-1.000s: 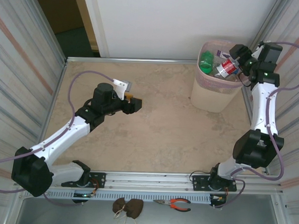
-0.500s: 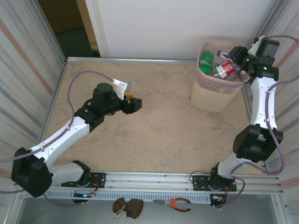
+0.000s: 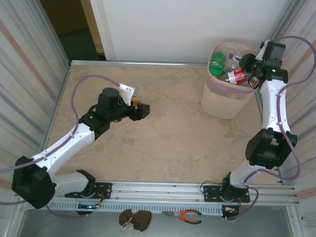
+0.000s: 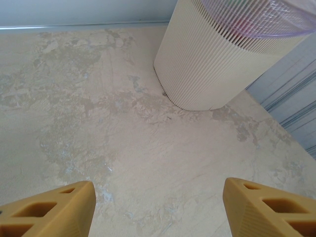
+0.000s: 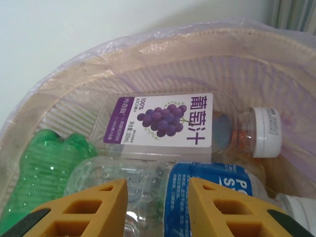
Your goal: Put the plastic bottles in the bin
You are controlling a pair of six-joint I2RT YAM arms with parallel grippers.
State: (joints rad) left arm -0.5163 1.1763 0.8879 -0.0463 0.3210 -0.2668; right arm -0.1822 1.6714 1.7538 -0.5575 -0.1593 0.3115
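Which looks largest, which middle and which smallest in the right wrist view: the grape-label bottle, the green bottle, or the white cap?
1. Grape-label bottle: largest.
2. Green bottle: next, but it is partly hidden, so this is less sure.
3. White cap: clearly smallest.

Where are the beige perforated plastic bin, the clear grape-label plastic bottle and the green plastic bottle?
beige perforated plastic bin (image 4: 217, 59), left wrist view, ribbed side wall.
clear grape-label plastic bottle (image 5: 163, 123), right wrist view, its label.
green plastic bottle (image 5: 44, 168), right wrist view, its body.
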